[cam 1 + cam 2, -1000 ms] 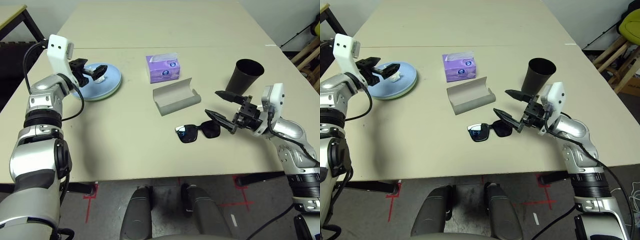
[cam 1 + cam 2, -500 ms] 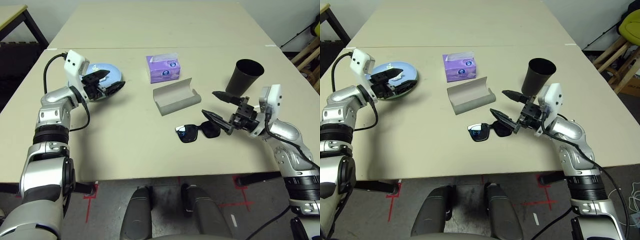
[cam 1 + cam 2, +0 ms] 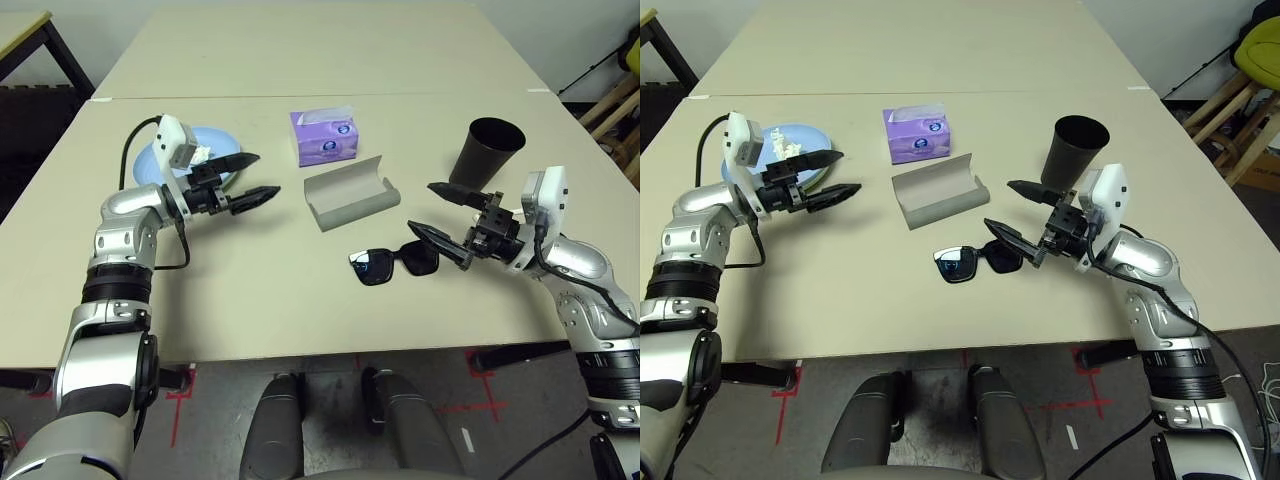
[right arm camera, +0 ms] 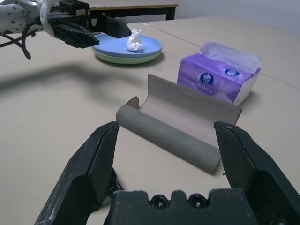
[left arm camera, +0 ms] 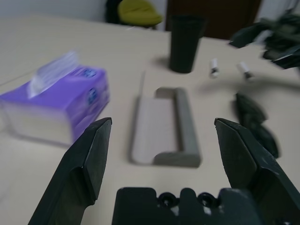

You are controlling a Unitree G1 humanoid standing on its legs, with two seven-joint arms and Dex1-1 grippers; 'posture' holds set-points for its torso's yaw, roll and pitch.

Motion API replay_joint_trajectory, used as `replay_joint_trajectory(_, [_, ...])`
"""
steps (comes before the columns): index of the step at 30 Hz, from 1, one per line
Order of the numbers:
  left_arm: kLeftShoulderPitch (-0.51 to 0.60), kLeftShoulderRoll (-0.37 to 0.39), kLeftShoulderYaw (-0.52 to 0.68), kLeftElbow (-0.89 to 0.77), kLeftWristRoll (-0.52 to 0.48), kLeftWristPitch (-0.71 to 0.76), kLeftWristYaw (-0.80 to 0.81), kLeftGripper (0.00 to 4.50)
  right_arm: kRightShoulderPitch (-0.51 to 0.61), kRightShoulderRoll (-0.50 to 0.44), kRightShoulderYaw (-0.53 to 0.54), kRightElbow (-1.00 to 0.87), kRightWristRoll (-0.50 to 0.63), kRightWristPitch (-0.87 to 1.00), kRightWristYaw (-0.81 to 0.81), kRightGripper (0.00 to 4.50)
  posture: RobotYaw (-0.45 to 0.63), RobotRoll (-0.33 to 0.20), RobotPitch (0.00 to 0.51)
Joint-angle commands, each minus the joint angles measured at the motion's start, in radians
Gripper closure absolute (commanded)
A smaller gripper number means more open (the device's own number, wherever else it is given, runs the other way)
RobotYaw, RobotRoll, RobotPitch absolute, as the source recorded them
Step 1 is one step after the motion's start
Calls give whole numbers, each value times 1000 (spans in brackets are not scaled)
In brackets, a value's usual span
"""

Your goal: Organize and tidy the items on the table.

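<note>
A light blue plate (image 4: 140,48) lies stacked on a pale green one (image 4: 117,56) at the table's (image 3: 250,290) left, with the crumpled tissue wad (image 4: 135,40) on top. My left gripper (image 3: 266,174) hangs open and empty between the plates and the grey glasses case (image 3: 350,192), which lies open in the middle. The black sunglasses (image 3: 392,265) lie in front of the case. My right gripper (image 3: 422,207) is open just right of the sunglasses, one finger over their right end. The black cup (image 3: 490,148) stands upright behind it. Two thin white pens lie near the cup.
A purple tissue box (image 3: 326,137) stands behind the case. A seam (image 3: 400,95) crosses the table at the back. Wooden furniture (image 3: 620,115) stands off the table's right edge.
My left gripper swung right off the plates toward the case, open. My right gripper barely moved.
</note>
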Motion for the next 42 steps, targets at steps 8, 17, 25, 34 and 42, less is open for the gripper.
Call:
replay_joint_trajectory(8, [70, 23, -75, -6, 18, -83, -161, 29, -3, -34, -10, 4, 11, 10, 43, 0, 113, 0, 223])
replay_joint_trajectory(17, [84, 24, -106, 50, 45, -244, -225, 29, -11, -86, 7, -13, -24, 26, 53, 0, 85, 0, 226])
replay_joint_trajectory(25, [53, 15, -132, 106, 46, -287, -249, 29, -143, -190, 167, -84, -159, 212, 72, 0, 71, 0, 224])
replay_joint_trajectory(34, [46, 15, -159, 115, 41, -293, -249, 29, -251, -286, 352, -330, -301, 481, 75, 0, 90, 0, 234])
replay_joint_trajectory(42, [45, -4, -160, 130, 51, -317, -246, 29, -326, -335, 489, -420, -452, 505, 98, 0, 110, 0, 233])
